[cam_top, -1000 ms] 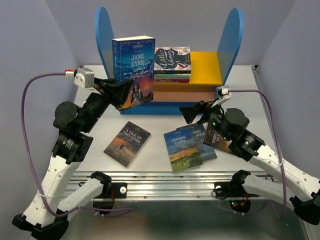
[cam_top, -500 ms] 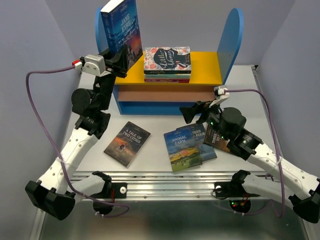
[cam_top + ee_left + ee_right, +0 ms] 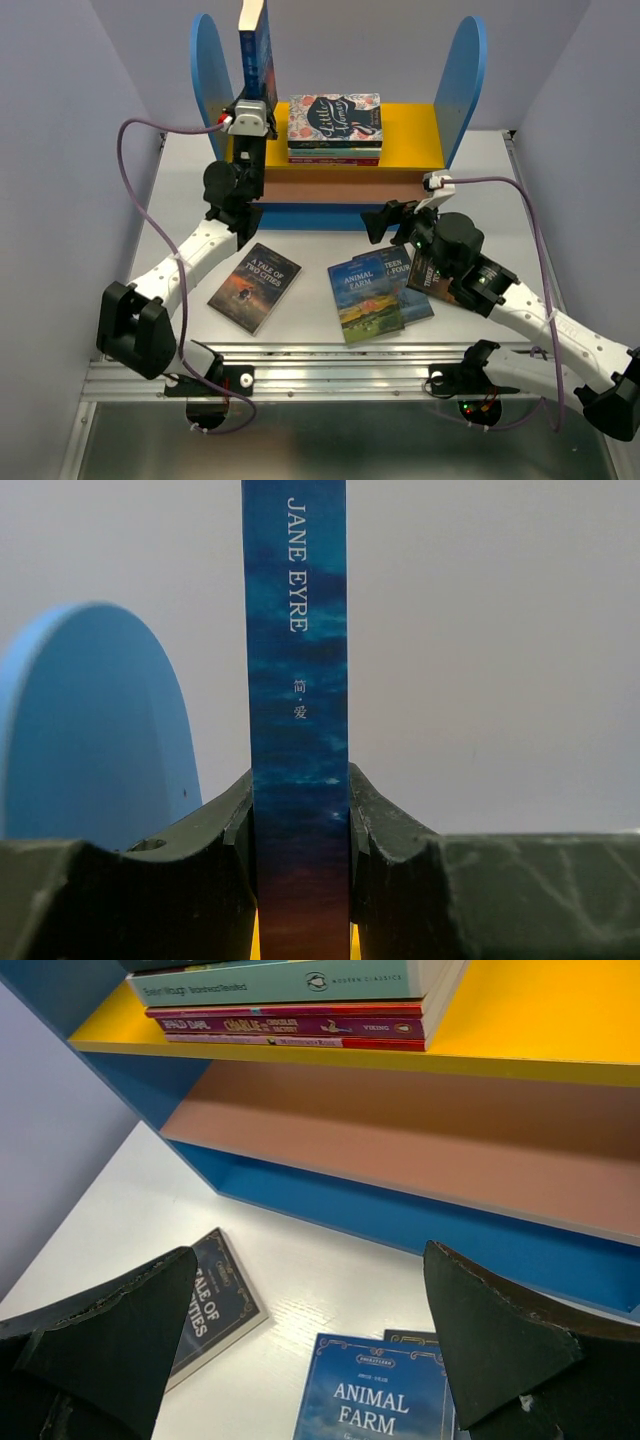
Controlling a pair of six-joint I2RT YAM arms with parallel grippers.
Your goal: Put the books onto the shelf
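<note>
Tipping is my main worry. The left tool (image 3: 298, 810) has its jaws partly closed on Jane Eyre (image 3: 297, 630), pinching only the lower end of the spine, so the book stands upright above the tool with most of its height unsupported. It is over the left end of the yellow upper board (image 3: 415, 135) of the shelf (image 3: 467, 70), with the left blue side panel (image 3: 95, 720) just to the tool's left and the flat Little Women stack (image 3: 334, 125) to its right. I cannot tell whether the book's bottom edge touches the board. If I let go too high, I expect it to drop and topple. Even once seated, a thin paperback with nothing to lean on could fall toward the stack or forward off the board. The fingers could also drag it over as they back out. The right tool (image 3: 388, 222) is wide open and empty, hovering over the bench (image 3: 180, 200) in front of the shelf's base. Animal Farm (image 3: 357, 298) lies just below it and Tale of Two Cities (image 3: 254, 287) off to its left. A careless reach could shove those covers.
</note>
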